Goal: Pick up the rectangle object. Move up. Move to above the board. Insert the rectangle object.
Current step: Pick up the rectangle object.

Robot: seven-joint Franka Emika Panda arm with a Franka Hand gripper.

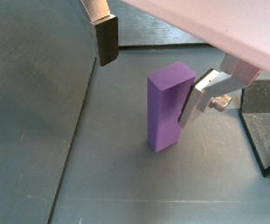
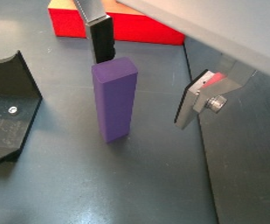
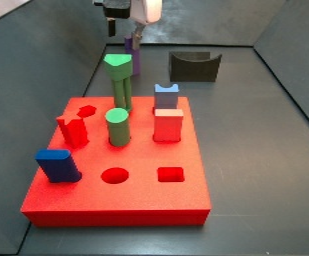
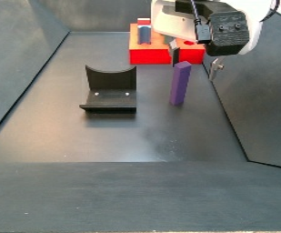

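Board: the thick, flat, bright red slab [image 3: 117, 205] with round and square holes is by far the biggest thing here. Green pegs, a pink-red block and a dark blue block are already seated in it, and a round and a square hole near its front edge are seen empty in a side view.

Fixture: the dark L-shaped bracket on its base plate [image 4: 108, 91] is parked on the dark floor, well apart from the board and a bit off from the bar.

Gripper: the silver two-finger gripper [image 2: 148, 70] is held open, lowered around the top of the bar. In both wrist views one dark pad [image 1: 107, 44] and the other finger plate [image 1: 201, 94] are seen on opposite sides of the bar with gaps left; nothing is gripped yet.

Rectangle object: the tall, slender lavender bar with a rectangular cross-section [image 1: 166, 109] is standing upright on the floor, between the fingers, near the board's far edge but not touching it [image 4: 180, 85].

Handling: it's judged rigid and probably light, likely plastic or painted wood, with smooth faces that could be a bit slippery. Being tall on a small foot, it's easily tipped if one finger lands first.

Where to grab: two opposite flat faces, near the upper end, squarely pinched so the bar is kept vertical and plenty of length is left below for the hole.
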